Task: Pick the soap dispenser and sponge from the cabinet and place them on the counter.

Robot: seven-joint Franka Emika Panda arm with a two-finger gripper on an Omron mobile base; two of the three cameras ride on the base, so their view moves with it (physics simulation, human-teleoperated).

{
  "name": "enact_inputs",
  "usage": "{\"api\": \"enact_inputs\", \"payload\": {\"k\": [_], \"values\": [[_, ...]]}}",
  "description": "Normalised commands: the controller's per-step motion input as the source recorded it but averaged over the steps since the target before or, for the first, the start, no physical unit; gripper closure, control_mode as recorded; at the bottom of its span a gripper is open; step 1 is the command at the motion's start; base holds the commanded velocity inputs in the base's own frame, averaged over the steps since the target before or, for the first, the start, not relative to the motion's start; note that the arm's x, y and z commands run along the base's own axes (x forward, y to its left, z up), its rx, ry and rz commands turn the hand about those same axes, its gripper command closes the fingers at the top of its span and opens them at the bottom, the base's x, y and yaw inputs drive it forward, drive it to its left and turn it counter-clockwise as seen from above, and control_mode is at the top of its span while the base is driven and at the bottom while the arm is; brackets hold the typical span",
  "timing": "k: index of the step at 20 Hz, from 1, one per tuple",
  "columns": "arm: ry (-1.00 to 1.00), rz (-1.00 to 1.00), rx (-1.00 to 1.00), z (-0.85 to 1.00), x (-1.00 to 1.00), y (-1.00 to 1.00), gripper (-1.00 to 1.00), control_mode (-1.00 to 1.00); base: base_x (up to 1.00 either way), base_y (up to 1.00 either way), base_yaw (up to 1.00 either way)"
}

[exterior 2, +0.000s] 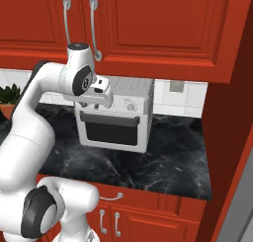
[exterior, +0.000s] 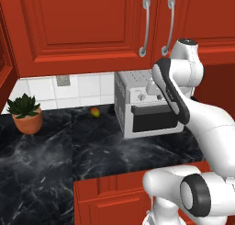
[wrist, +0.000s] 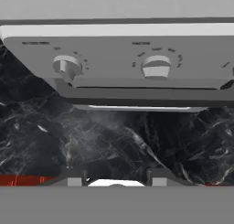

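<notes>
The two dark fingers (wrist: 75, 178) stick up at the bottom middle of the hand view with a gap between them and nothing in the gap, so they are let go and hold nothing. Just above them in that view lies the black counter (wrist: 114, 141) with white veins, and above that, across the top, is the front of a silver toaster oven (wrist: 137, 77) with two round knobs. In the right base view the hand (exterior 2: 99, 90) sits in front of the top left of the toaster oven (exterior 2: 123, 122), in the middle of the frame. The red cabinet (exterior: 82, 26) fills the top of the left base view, and its doors with curved silver handles (exterior: 145, 26) are closed. At the left of that view a green plant in an orange pot (exterior: 26, 114) stands on the counter (exterior: 46, 160). A small round yellow-red fruit (exterior: 94, 111) lies near the white tile wall, left of the toaster oven (exterior: 142, 114).
</notes>
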Motion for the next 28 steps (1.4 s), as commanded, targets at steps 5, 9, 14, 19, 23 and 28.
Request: {"api": "enact_inputs", "payload": {"k": [5,9,14,19,23,28], "values": [[0.00,0.00,0.00,0.00,-0.03,0.01,-1.00,-1.00,0.00,0.00,0.00],[-0.08,0.00,0.00,0.02,-0.13,0.00,-1.00,-1.00,0.00,0.00,0.00],[-0.19,-0.03,0.00,0.10,-0.23,0.00,-1.00,-1.00,0.00,0.00,0.00],[-0.16,-0.02,0.01,0.19,-0.21,-0.03,-1.00,-1.00,0.00,0.00,0.00],[-0.15,-0.01,0.02,0.24,-0.17,-0.07,-1.00,-1.00,0.00,0.00,0.00],[-0.16,0.00,0.02,0.24,-0.19,-0.08,-1.00,-1.00,0.00,0.00,0.00]]}}
